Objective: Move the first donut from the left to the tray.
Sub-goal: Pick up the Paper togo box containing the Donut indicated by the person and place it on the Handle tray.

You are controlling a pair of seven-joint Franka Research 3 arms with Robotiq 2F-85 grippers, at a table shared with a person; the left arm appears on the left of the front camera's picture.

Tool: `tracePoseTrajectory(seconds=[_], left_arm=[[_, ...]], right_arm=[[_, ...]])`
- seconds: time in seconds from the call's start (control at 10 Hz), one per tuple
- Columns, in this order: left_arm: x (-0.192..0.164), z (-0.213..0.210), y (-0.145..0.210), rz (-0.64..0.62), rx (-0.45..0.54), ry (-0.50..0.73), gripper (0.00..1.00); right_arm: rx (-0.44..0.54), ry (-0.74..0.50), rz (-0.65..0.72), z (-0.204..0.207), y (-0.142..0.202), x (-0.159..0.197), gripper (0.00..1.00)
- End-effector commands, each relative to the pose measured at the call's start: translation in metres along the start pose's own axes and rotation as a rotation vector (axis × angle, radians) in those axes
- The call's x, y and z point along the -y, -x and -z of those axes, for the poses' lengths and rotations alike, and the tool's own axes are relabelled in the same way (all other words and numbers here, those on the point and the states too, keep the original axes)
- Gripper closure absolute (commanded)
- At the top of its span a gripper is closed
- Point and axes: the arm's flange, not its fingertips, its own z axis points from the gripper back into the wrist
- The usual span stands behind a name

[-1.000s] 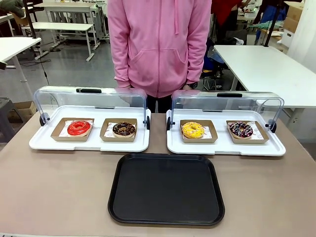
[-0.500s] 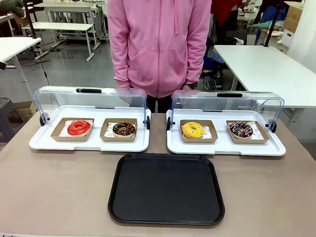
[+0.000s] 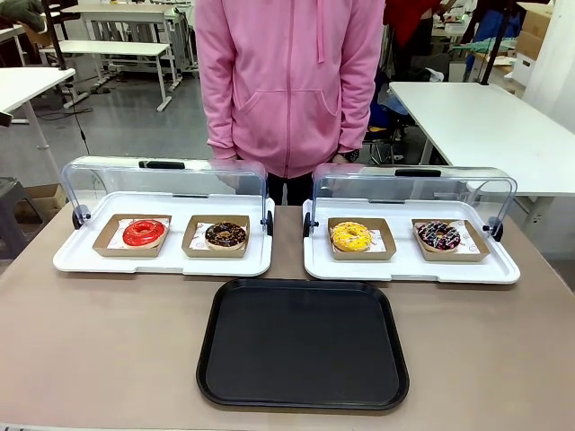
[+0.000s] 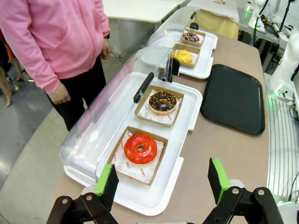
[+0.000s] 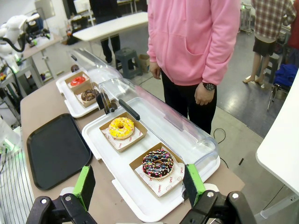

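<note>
Four donuts: one red-glazed donut (image 3: 145, 233), one chocolate donut with nuts (image 3: 225, 235), one yellow-glazed donut (image 3: 350, 236), one dark sprinkled donut (image 3: 438, 235). Four brown cardboard holders (image 3: 130, 253), one per donut. Two white display trays, a left display tray (image 3: 72, 262) and a right display tray (image 3: 499, 268), each with one clear lid (image 3: 117, 184). One black tray (image 3: 303, 344). One person (image 3: 289, 81).

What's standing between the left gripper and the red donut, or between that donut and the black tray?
Nothing visible blocks the left gripper from the red donut; the clear lid is swung back. Toward the black tray, the chocolate donut sits beside it on the same white display tray.
</note>
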Motion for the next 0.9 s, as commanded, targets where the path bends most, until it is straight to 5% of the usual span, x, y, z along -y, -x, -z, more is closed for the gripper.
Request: tracePoseTrajectory(seconds=[0.0,0.8], left_arm=[[0.0012,-0.0004,-0.0007,0.005,-0.003,-0.001,0.0],[0.0012,-0.0004,-0.0007,0.005,-0.003,-0.001,0.0]], right_arm=[[0.013,-0.006,-0.007,0.0002,-0.0018,0.0005,0.0],[0.013,-0.006,-0.007,0.0002,-0.0018,0.0005,0.0]])
